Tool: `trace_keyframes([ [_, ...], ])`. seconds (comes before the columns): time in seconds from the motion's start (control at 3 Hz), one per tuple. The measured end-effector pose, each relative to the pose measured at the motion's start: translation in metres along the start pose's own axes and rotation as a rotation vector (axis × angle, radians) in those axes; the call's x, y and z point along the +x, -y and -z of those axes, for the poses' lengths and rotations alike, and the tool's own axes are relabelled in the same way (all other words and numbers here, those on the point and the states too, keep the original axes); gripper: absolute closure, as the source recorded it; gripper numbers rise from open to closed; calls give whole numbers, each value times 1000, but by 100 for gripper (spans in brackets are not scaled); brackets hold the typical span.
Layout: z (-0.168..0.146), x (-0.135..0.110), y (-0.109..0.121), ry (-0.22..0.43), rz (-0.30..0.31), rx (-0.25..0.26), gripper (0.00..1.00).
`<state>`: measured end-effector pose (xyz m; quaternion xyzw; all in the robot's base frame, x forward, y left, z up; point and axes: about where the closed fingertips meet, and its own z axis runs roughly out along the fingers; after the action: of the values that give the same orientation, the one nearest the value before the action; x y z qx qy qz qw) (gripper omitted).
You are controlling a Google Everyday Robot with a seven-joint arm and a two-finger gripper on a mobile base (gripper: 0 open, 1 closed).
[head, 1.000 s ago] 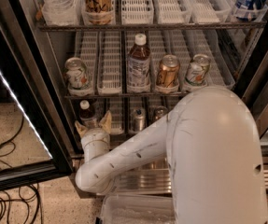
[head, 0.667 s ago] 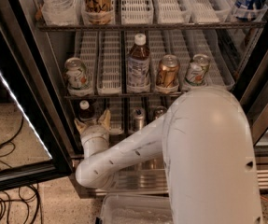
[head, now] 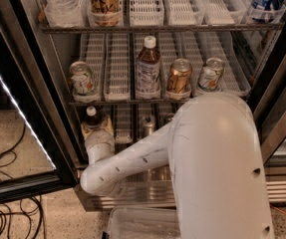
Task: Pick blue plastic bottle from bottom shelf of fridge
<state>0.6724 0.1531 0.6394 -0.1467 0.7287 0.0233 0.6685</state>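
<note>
The blue plastic bottle (head: 91, 116) stands at the left front of the fridge's bottom shelf (head: 123, 139). Its white cap and dark upper body show; its lower part is hidden behind my gripper. My gripper (head: 96, 129) is inside the fridge at the bottle's base, right against it, at the end of my white arm (head: 132, 158), which reaches in from the lower right. The arm's large white housing (head: 217, 168) hides the right half of the bottom shelf.
The middle shelf holds a taller white-capped dark bottle (head: 148, 67) and three cans (head: 81, 78) (head: 178, 76) (head: 211, 74). A silver can (head: 148, 125) stands on the bottom shelf behind my arm. The open glass door (head: 18, 113) is at left. Cables (head: 3, 183) lie on the floor. A clear bin (head: 142, 224) sits below.
My gripper and forearm have shifted slightly left, closer onto the bottle. The bottle and the other drinks have not moved.
</note>
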Motion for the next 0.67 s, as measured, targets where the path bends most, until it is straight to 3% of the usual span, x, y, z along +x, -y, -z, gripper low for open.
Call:
trace_keyframes([
  [0.33, 0, 0, 0, 0, 0, 0, 69],
  [0.67, 4, -2, 3, 23, 0, 35, 92],
])
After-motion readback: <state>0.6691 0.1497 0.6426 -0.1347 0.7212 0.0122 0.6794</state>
